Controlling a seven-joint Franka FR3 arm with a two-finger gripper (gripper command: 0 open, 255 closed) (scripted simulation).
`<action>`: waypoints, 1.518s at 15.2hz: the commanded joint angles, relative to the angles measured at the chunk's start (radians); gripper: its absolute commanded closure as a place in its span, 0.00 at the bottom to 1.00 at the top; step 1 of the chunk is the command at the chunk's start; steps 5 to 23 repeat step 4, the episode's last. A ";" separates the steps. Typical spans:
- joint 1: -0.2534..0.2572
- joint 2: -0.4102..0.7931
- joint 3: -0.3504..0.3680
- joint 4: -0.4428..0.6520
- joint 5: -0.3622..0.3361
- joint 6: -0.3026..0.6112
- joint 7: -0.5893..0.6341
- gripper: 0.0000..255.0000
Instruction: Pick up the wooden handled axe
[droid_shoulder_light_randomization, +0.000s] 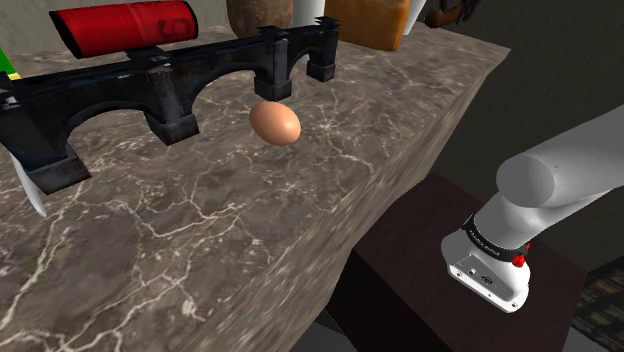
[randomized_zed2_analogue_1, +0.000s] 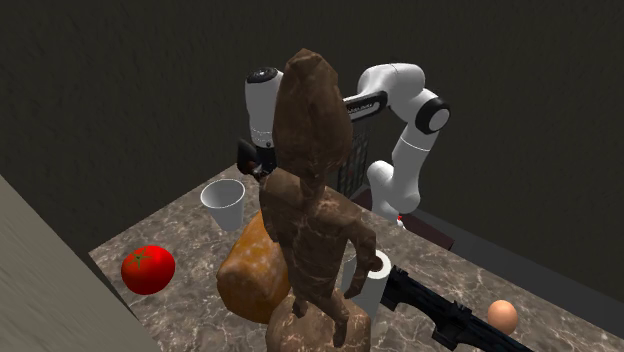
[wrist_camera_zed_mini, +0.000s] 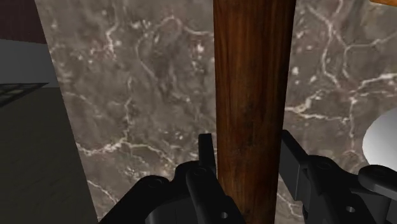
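Presumably rigid and head-heavy, the wooden axe handle is yet to be pinched by the gripper, best near the head.

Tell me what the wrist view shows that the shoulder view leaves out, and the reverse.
Wrist view: a brown wooden handle at the black gripper. Shoulder view: an egg, a black arched rack, a red cylinder and the white arm. Both: the veined marble counter.

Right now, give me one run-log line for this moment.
target: wooden axe handle | gripper: astride it | grip: unconfirmed | surface: marble counter
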 joint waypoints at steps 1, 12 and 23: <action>0.000 0.007 0.000 0.037 0.000 -0.029 -0.002 1.00; 0.000 0.012 0.001 0.058 0.000 -0.045 -0.004 1.00; 0.000 0.012 0.001 0.058 0.000 -0.045 -0.004 1.00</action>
